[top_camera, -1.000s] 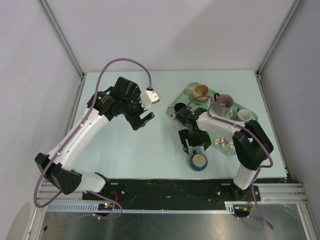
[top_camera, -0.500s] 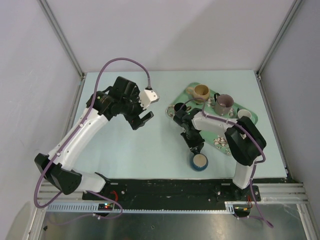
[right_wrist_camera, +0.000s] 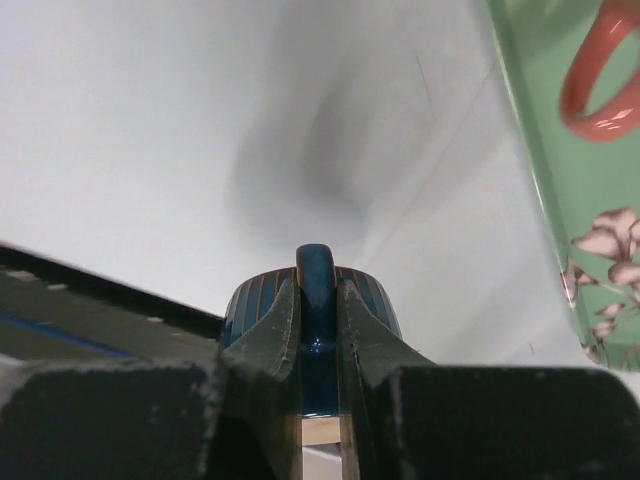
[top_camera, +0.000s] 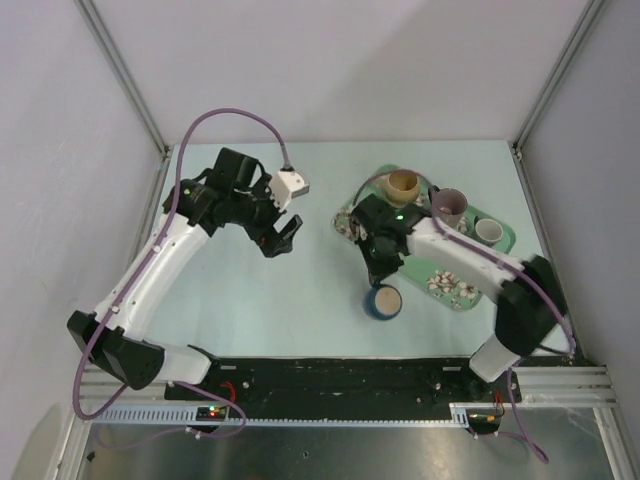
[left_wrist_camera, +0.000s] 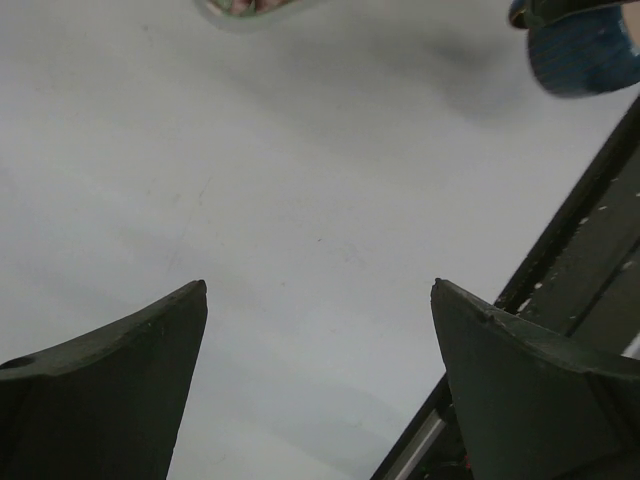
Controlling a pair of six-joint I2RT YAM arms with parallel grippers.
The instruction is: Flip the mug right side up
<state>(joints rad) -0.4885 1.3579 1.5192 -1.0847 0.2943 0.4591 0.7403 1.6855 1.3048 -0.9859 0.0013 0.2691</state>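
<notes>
While apparently inverted, mug (top_camera: 384, 301) handle pinched in right pincer (right_wrist_camera: 317, 285)

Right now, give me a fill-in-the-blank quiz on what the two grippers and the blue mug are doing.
1. The right gripper is shut on the blue mug's ____.
2. The left gripper is ____ and holds nothing.
3. The blue mug is not on the green ____.
Missing words: handle; open; tray.
</notes>
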